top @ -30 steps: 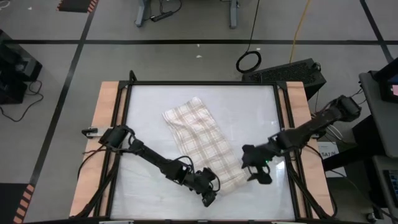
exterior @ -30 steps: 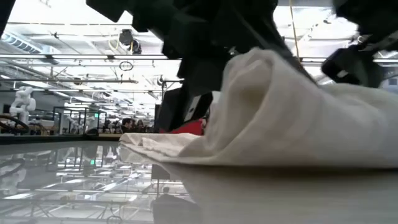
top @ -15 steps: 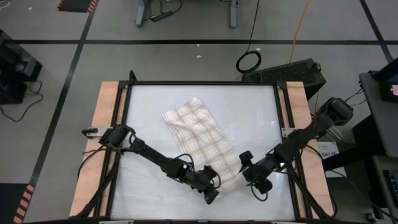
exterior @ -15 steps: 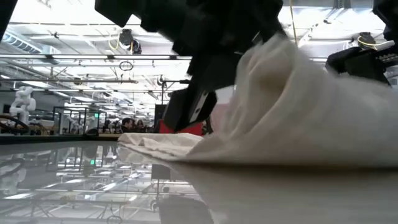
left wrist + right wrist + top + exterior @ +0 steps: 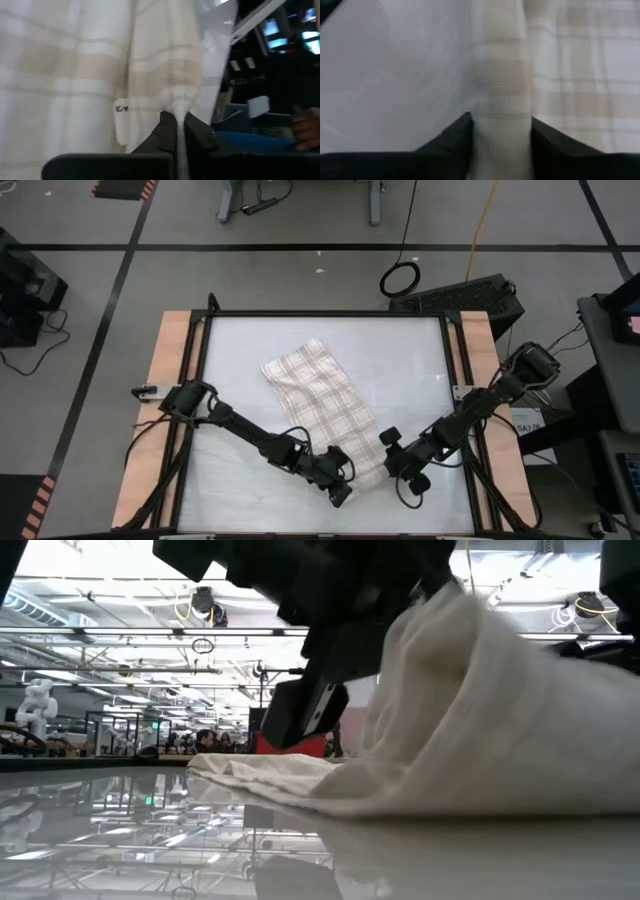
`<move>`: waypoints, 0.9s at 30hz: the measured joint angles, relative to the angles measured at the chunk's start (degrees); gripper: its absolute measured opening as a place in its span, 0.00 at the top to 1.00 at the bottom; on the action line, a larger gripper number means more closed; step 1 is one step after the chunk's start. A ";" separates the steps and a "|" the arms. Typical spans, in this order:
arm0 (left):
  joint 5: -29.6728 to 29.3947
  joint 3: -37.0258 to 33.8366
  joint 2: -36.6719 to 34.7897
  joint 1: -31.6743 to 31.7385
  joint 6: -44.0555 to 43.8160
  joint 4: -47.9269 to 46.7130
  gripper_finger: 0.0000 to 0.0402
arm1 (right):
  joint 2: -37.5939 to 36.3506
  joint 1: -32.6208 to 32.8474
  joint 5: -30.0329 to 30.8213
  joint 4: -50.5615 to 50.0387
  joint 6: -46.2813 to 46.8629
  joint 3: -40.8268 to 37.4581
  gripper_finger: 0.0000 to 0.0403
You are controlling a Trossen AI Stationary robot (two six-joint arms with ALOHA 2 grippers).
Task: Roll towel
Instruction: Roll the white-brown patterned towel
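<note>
We see the towel (image 5: 325,415) lying as a long folded strip on the glossy white worktop (image 5: 240,370), its long axis running from about 11 o'clock to 5 o'clock, far end near the centre and near end toward the front edge at 6 o'clock. It is thin, soft cream cloth crossed by a tan-brown plaid grid, with an open weave that we can make out close up in the left wrist view (image 5: 75,75).

The left tool (image 5: 339,492) sits at the towel's near corner on its 7 o'clock side. In its wrist view its two dark fingers (image 5: 167,135) are nearly together, clamped on a thin pinched ridge of cloth between them.

The right tool (image 5: 396,463) is at the near corner on the 4 o'clock side. In its wrist view a thicker fold of the towel (image 5: 502,90) passes between its fingers (image 5: 457,132), which are still apart and closing on the fold from both sides.

In the low view the near end (image 5: 470,710) is bunched up into a rounded hump above the worktop, while the far part lies flat.
</note>
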 joint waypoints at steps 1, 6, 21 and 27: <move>-0.01 0.00 0.00 0.06 -0.19 -1.15 0.95 | 0.00 0.00 -0.58 0.36 0.08 0.00 0.70; -0.41 0.02 0.00 0.10 -1.59 -5.39 0.84 | 0.00 -0.13 -3.36 0.79 2.50 0.00 0.94; -1.07 0.04 -11.29 -0.03 2.01 -16.33 0.47 | -0.02 -6.95 -19.65 0.33 6.94 0.00 0.97; -10.77 0.11 -13.14 -2.37 12.86 -9.36 0.47 | 0.11 -12.00 -27.46 0.77 10.18 -0.02 0.95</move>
